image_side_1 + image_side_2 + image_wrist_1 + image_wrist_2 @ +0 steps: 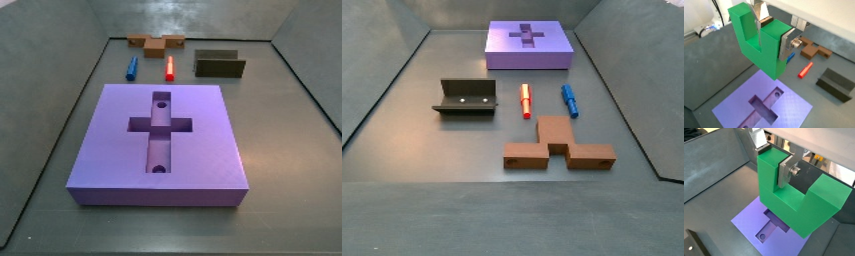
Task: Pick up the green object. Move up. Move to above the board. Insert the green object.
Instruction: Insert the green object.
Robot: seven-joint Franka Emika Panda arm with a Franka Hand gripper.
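My gripper (772, 41) is shut on one prong of the bright green U-shaped object (761, 50) and holds it in the air, prongs up, base down. Both wrist views show the silver fingers (787, 171) clamped on that prong. The green object (784, 203) hangs above the large purple board (734, 107), over its cross-shaped recess and well clear of it. The board also shows in the wrist view (745, 220) and in both side views (201, 150) (505, 57). Neither the gripper nor the green object shows in the side views.
A brown block (556, 145), a red peg (525, 99), a blue peg (569, 100) and the dark fixture (465, 97) lie on the grey floor beyond the board's short end. They also show in the side view with the board in front: brown block (156, 42), fixture (221, 64). Grey walls surround the floor.
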